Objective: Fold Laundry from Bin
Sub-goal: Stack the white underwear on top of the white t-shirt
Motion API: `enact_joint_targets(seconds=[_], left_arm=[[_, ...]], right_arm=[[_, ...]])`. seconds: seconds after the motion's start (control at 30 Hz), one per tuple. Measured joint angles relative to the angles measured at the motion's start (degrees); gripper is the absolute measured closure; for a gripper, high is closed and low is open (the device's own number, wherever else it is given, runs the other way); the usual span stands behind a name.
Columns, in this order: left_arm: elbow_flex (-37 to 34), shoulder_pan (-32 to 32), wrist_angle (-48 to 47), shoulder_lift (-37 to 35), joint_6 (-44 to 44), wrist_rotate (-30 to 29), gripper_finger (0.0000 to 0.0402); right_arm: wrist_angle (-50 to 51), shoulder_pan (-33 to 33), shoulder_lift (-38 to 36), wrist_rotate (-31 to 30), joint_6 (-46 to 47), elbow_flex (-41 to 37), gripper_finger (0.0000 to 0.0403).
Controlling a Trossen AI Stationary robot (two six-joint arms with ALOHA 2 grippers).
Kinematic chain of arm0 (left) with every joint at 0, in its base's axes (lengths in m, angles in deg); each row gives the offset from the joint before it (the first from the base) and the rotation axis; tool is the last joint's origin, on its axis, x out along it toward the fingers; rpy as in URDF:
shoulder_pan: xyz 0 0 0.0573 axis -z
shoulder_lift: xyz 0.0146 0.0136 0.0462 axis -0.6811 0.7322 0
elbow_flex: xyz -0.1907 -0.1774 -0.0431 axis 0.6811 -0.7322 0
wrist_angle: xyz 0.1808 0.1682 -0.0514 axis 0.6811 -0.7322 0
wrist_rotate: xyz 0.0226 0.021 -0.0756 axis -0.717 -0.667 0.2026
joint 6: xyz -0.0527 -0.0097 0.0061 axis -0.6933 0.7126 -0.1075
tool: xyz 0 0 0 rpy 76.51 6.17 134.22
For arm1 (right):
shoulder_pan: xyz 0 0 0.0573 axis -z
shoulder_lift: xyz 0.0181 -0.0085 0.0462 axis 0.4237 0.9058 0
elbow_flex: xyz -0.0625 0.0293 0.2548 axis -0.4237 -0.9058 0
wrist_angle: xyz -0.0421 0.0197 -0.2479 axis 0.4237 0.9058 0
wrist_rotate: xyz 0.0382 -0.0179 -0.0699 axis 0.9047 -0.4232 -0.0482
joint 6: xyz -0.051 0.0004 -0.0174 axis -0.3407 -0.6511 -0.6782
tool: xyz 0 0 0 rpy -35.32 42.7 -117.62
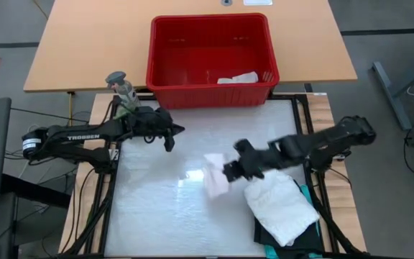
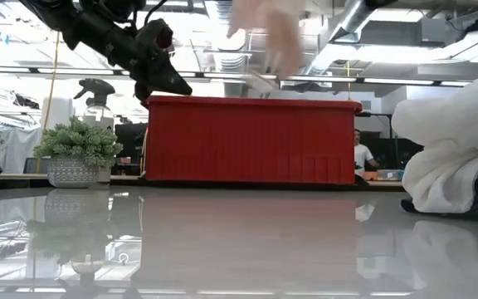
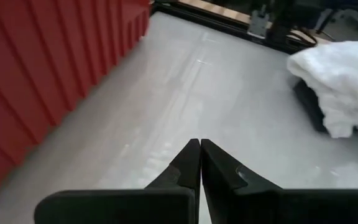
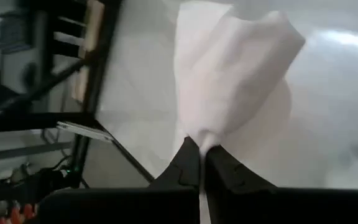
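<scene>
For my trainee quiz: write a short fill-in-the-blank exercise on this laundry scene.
1. The right end effector is shut on a small ____ cloth.
2. The bin is ____ in colour.
3. The left end effector, holding nothing, is ____.
4. One white garment lies inside the ____.

Missing words: white; red; shut; bin

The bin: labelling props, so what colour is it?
Red, with slotted sides; the bin shows best in the high view.

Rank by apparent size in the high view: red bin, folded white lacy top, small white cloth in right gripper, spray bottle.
1. red bin
2. folded white lacy top
3. small white cloth, hanging from the right gripper, and spray bottle: look alike in size, not ranked; the cloth also hangs nearer the camera.
</scene>
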Motion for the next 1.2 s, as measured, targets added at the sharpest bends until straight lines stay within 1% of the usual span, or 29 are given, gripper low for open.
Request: enact_joint_targets(seconds=[0.07,0.17,0.3,0.47,0.6,0.67,0.8,0.9,1.13,1.2], left_arm=[[0.00,0.77,-0.01,0.00,-0.39,0.16,0.0401],[0.00,1.91,0.04,0.00,-0.89,0.20,0.0401],[0.00,3.19,0.08,0.00,-0.87,-0.57,0.0401],[0.00,3.67,0.41,0.00,-0.84,-1.09,0.0401],[0.00,3.67,0.40,0.00,-0.68,-1.89,0.0401],[0.00,3.67,0.87,0.00,-0.66,-2.51,0.0401],[0.00,3.67,2.29,0.02,-0.65,-3.74,0.0401],[0.00,3.67,2.47,0.02,-0.65,-3.95,0.0401],[0.00,3.67,2.46,0.02,-0.65,-3.97,0.0401],[0.00,3.67,2.46,0.02,-0.63,-4.21,0.0401]], right_arm=[[4.04,-3.99,-0.29,-2.07,6.49,0.00,0.0377],[8.76,-9.76,0.05,-2.34,15.85,0.00,0.0377],[10.46,-15.94,1.85,-2.28,25.54,0.00,0.0377],[11.76,-21.78,2.81,-5.28,36.07,-0.02,0.0377],[18.05,-25.86,2.77,-5.25,46.31,0.00,0.0377],[21.98,-27.30,2.80,-3.20,48.82,-0.04,0.0377],[27.85,-27.45,2.79,-1.06,49.38,0.02,0.0377],[33.98,-27.29,2.44,4.22,49.86,-0.04,0.0377],[42.76,-27.95,2.07,16.41,49.79,-0.02,0.0377],[43.96,-28.53,2.07,19.22,49.62,-0.02,0.0377]])
